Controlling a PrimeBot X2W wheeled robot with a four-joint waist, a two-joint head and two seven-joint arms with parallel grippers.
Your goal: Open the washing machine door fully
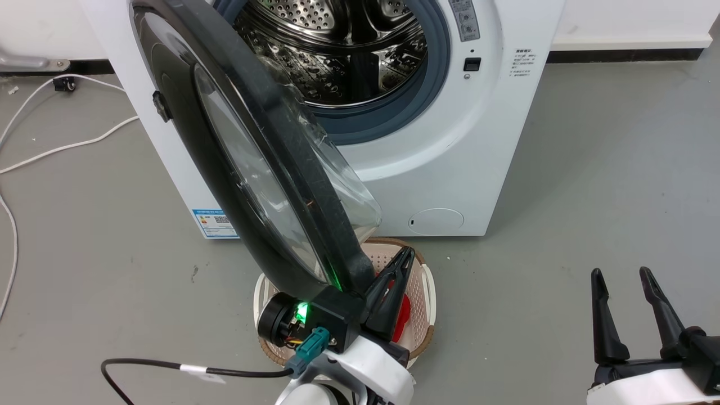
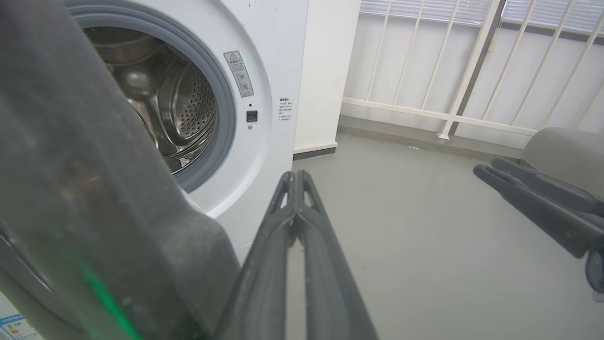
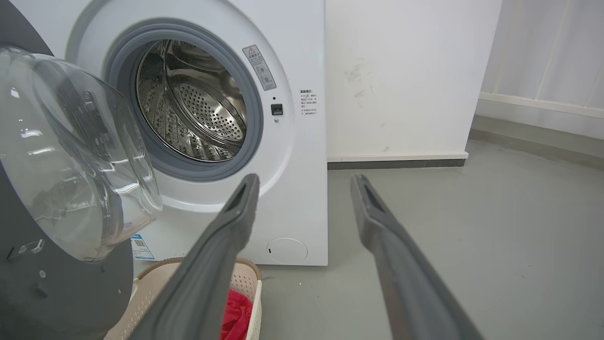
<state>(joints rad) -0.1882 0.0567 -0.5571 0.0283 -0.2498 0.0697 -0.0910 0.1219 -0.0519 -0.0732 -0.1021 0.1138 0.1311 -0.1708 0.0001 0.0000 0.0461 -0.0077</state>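
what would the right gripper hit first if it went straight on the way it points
Probably the washing machine's white front, just right of the drum opening, near its right edge. Nothing shows between it and the open right gripper; depth is unclear.

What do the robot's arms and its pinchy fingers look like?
Each arm has a smooth white shell. The left tool and the right tool each have two long, dark, pointed fingers. The left wrist carries a black block with a green light, a teal plug and a black cable wearing a white tag.
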